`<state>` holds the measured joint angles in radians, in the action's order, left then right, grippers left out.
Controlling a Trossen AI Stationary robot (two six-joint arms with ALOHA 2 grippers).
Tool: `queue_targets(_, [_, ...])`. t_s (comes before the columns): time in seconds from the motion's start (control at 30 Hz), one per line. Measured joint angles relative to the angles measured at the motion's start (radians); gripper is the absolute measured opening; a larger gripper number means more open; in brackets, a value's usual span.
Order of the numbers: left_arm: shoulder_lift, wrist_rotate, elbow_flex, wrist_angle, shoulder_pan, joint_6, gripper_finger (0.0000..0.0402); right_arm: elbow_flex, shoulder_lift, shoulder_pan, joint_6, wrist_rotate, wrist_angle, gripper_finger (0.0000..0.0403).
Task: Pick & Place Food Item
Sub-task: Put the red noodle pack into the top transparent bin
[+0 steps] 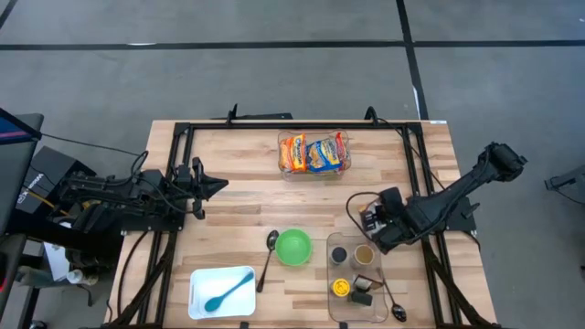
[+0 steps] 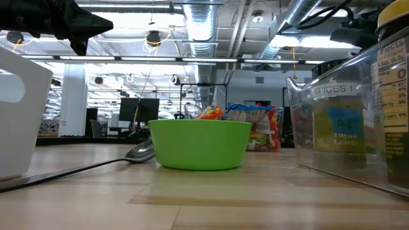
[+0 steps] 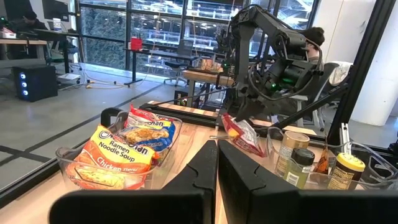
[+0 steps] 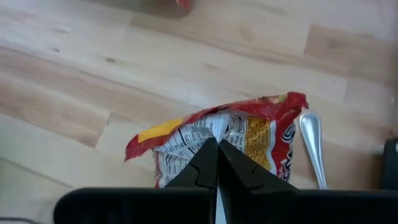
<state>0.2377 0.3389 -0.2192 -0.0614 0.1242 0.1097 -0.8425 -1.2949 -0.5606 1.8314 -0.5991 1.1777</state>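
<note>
Right wrist view: right gripper [image 4: 217, 144] clamped on ramen packet's back, packet lifted above table [image 4: 93, 68].

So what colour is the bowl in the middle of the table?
The bowl is bright green, inside and out. It shows best in the low view.

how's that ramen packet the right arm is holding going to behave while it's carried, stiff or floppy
Probably floppy at the edges: the ramen packet hangs crumpled from the shut right pincer, pinched only at the middle of its back. Likely light, since that thin grip holds it. It may swing, dangling clear above the table and spoon.
</note>
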Motion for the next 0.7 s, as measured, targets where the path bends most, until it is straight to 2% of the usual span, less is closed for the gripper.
queue_targets(0.7, [0.0, 0.0, 0.0, 0.0, 0.0, 0.0, 0.0008, 0.0, 0.0, 0.014, -0.007, -0.316, 0.033, 0.0])
